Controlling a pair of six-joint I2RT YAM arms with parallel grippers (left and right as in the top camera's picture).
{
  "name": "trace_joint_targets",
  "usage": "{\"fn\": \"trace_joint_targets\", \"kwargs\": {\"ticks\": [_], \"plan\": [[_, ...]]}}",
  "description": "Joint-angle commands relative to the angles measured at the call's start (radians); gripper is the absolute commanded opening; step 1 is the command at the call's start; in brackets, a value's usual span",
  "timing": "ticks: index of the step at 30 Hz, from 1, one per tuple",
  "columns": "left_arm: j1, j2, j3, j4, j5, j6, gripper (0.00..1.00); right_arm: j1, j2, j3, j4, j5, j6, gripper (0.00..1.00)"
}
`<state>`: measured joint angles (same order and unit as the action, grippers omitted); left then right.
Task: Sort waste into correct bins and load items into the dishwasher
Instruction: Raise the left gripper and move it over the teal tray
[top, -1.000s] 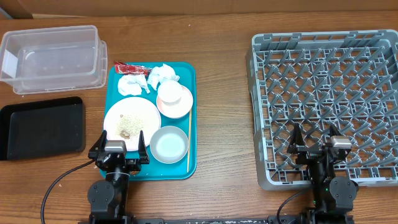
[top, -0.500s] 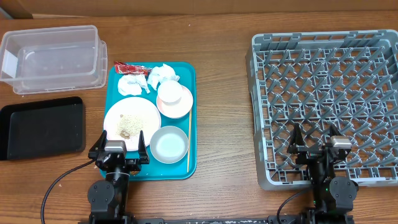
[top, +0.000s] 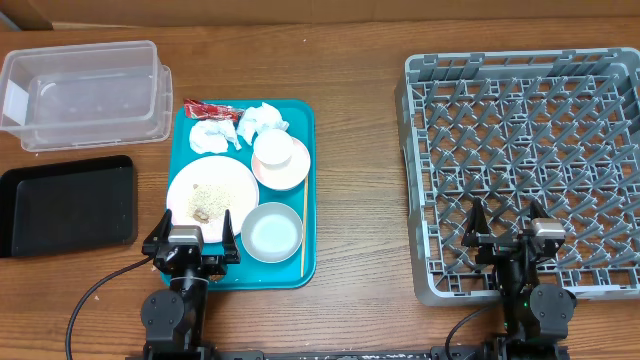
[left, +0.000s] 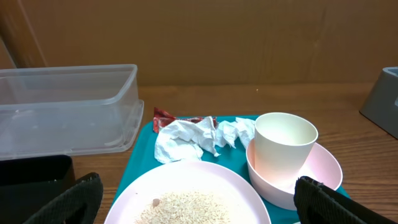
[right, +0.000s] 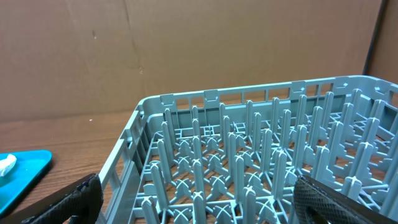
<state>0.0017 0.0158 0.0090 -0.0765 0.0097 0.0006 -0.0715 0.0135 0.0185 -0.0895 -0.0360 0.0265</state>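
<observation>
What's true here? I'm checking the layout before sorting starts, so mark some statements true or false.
The cup stands on the pink saucer. True.
The bowl sits in the dish rack. False: it sits on the teal tray; the dish rack holds no dishes.
The tissues lie in the clear tub. False: they lie on the teal tray, outside the clear tub.
Both the left gripper and the right gripper are open. True.

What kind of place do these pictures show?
Probably a lab bench staged as a dish-clearing station: a wooden table bears a grey dish rack and a teal tray with a rice-soiled plate, cardboard behind.
</observation>
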Motion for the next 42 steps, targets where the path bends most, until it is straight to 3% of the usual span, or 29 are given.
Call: {"fn": "trace_joint_targets", "kwargs": {"ticks": [1,4,11,15,20,23,28,33,38,42], "plan": [[0.006,-0.011,-0.004,-0.001,-0.010,0.015,1.00,-0.002,-0.011,-0.011,0.006,0.009,-0.001,1.00],[0.004,-0.011,-0.004,0.013,0.069,-0.066,1.00,-0.002,-0.011,-0.011,0.006,0.009,-0.001,1.00],[0.004,-0.010,-0.003,0.034,0.511,-0.698,1.00,-0.002,-0.011,-0.011,0.006,0.009,-0.001,1.00],[0.004,-0.010,-0.003,0.057,0.572,-0.809,1.00,-0.002,-0.011,-0.011,0.006,0.009,-0.001,1.00],[0.005,-0.010,0.017,0.162,0.657,-0.808,1.00,-0.002,-0.011,-0.011,0.006,0.009,-0.001,1.00],[0.005,-0.010,0.068,0.117,0.663,-0.763,1.00,-0.002,-0.011,-0.011,0.006,0.009,-0.001,1.00],[0.005,0.028,0.249,-0.188,0.581,-0.562,1.00,-0.002,-0.011,-0.011,0.006,0.009,-0.001,1.00],[0.005,0.213,0.458,-0.522,0.417,-0.432,1.00,-0.002,-0.011,-0.011,0.006,0.009,-0.001,1.00],[0.005,0.498,0.653,-0.687,0.383,-0.341,1.00,-0.002,-0.011,-0.011,0.006,0.009,-0.001,1.00],[0.004,0.676,0.768,-0.731,0.454,-0.322,1.00,-0.002,-0.011,-0.011,0.006,0.009,-0.001,1.00]]}}
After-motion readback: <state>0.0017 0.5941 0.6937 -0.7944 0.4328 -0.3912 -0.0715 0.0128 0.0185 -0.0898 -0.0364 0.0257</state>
